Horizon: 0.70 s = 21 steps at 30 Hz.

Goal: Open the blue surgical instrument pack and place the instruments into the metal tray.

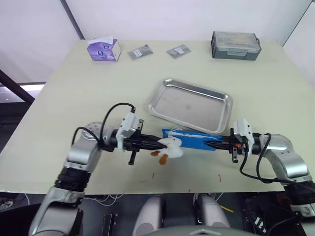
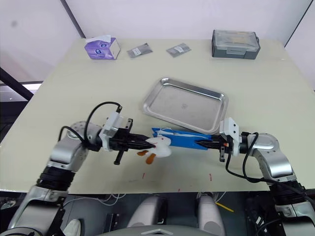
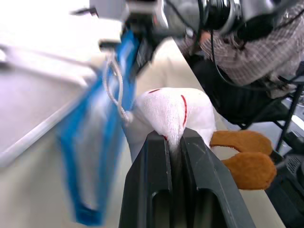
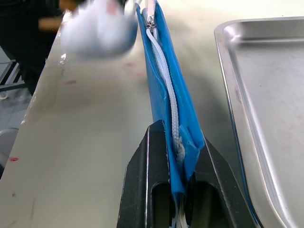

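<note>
The blue surgical instrument pack (image 1: pixel 189 139) is held above the table, long edge down, just in front of the metal tray (image 1: pixel 189 105), which holds nothing. A white zipper (image 4: pixel 164 76) runs along the pack's upper edge. A white plush duck charm (image 1: pixel 173 147) with orange feet hangs from the pack's left end. My left gripper (image 1: pixel 160 143) is shut on this charm (image 3: pixel 166 114). My right gripper (image 1: pixel 209 144) is shut on the pack's right end (image 4: pixel 183 142). The instruments are hidden.
Along the table's far edge sit a purple tissue box (image 1: pixel 104 49), two small grey packets (image 1: pixel 140 52) (image 1: pixel 178 50) and a grey lidded box (image 1: pixel 236 45). A person in a checked shirt (image 3: pixel 247 52) sits beyond the table's front edge.
</note>
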Each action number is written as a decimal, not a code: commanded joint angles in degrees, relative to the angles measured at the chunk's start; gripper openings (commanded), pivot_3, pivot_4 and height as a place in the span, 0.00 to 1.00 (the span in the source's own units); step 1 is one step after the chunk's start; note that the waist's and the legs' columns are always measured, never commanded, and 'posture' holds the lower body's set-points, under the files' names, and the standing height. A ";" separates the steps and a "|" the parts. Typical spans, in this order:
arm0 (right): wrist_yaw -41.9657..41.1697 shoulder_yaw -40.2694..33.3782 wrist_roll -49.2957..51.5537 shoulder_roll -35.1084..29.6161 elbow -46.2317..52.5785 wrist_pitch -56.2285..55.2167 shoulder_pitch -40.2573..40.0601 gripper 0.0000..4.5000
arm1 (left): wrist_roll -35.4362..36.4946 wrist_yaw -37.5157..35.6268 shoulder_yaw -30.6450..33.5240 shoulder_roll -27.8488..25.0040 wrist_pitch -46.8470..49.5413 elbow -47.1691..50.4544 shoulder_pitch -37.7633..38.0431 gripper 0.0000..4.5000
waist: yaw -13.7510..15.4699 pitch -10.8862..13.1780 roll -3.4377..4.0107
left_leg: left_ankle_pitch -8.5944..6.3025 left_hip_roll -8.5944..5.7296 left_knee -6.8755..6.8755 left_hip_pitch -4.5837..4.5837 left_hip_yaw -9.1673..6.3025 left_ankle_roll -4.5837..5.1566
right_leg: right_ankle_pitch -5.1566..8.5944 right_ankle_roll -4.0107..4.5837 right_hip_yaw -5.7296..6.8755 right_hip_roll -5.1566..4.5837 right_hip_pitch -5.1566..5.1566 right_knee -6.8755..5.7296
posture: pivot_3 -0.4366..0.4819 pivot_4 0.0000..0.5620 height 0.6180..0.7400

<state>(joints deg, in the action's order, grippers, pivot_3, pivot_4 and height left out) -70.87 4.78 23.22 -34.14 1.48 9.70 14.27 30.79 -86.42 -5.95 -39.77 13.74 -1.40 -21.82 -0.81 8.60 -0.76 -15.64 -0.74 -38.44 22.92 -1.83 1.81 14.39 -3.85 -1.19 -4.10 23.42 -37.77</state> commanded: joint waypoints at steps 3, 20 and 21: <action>-0.68 -0.65 0.57 -0.56 0.97 -0.76 -0.21 0.00 | 2.92 -2.91 5.49 -5.52 2.26 1.72 0.28 0.00 | 0.02 0.00 0.00 | 0.00 0.00 0.01 0.00 0.00 0.00 | 0.00 0.00 0.01 0.00 0.00 0.01 | 0.48 0.27 0.95; -1.13 -4.50 8.93 -0.11 5.30 4.34 0.70 0.00 | 0.06 -6.08 5.88 -15.88 -1.87 -12.14 -0.32 0.00 | 0.00 0.04 0.02 | -0.01 -0.01 0.01 0.00 0.01 0.01 | 0.00 0.00 0.01 0.01 0.02 0.01 | 0.48 0.27 0.95; -0.60 -5.13 10.87 0.18 6.05 6.15 0.68 0.00 | -0.05 -6.08 5.64 -16.18 -2.29 -12.54 -0.05 0.00 | 0.00 0.04 0.01 | -0.01 0.00 0.01 0.00 0.01 0.01 | 0.00 0.00 0.01 0.01 0.02 0.01 | 0.48 0.27 0.95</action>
<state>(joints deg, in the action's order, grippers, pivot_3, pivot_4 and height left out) -71.89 2.80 30.12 -34.09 4.63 14.31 14.38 30.61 -89.67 -0.64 -54.27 12.79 -13.39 -22.16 -0.81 8.64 -0.75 -15.64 -0.73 -38.42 22.93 -1.82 1.81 14.40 -3.85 -1.18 -4.08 23.44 -37.76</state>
